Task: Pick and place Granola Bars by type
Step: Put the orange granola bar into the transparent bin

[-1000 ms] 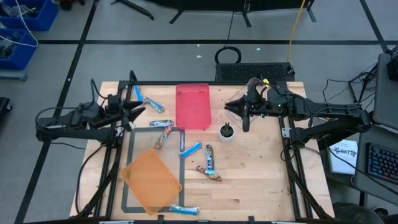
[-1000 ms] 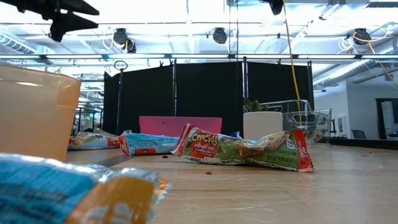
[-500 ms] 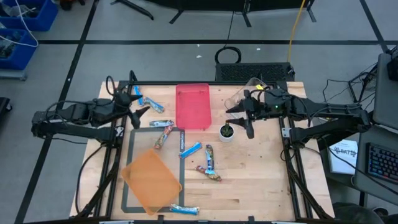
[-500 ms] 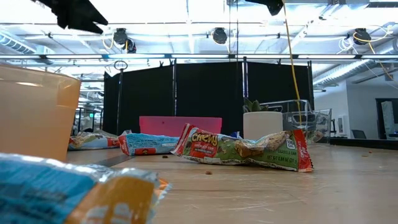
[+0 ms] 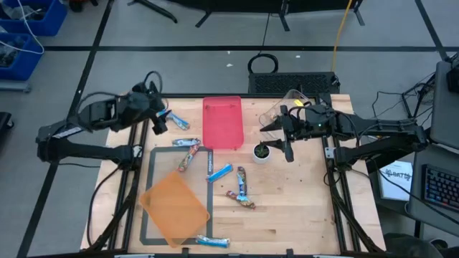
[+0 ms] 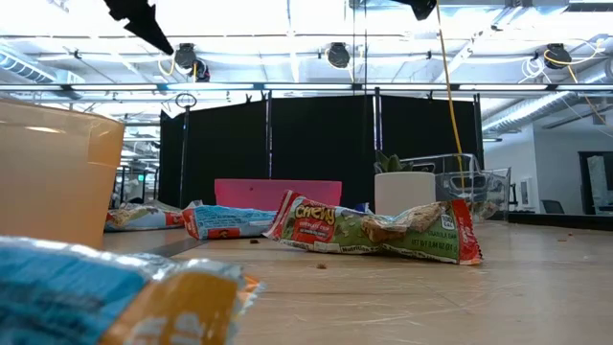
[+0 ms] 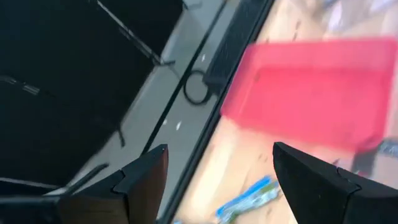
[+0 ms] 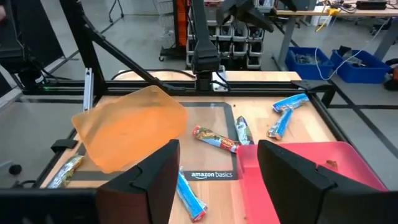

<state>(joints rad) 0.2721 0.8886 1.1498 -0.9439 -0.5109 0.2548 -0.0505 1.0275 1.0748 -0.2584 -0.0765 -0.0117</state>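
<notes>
Several wrapped granola bars lie flat on the wooden table: blue ones [image 5: 176,121], [image 5: 186,142], [image 5: 219,172], [image 5: 213,241] and multicolour ones [image 5: 188,155], [image 5: 242,180], [image 5: 242,201]. My left gripper [image 5: 158,118] is open and empty in the air by the table's far left, above the blue bars there; its wrist view shows one blue bar [image 7: 249,198] below it. My right gripper [image 5: 286,141] is open and empty in the air beside the potted plant [image 5: 262,151]. In the low view, a multicolour bar [image 6: 374,230] lies in front.
A red tray [image 5: 222,122] lies at the far middle and an orange tray [image 5: 174,208] tilts on a dark-framed mat at the near left. A clear container [image 5: 290,100] stands at the far right. Bare wood lies at the near right.
My left gripper has risen and swung toward the table's far edge, turning as it went; it stays open and empty. The bars and trays have not moved.
</notes>
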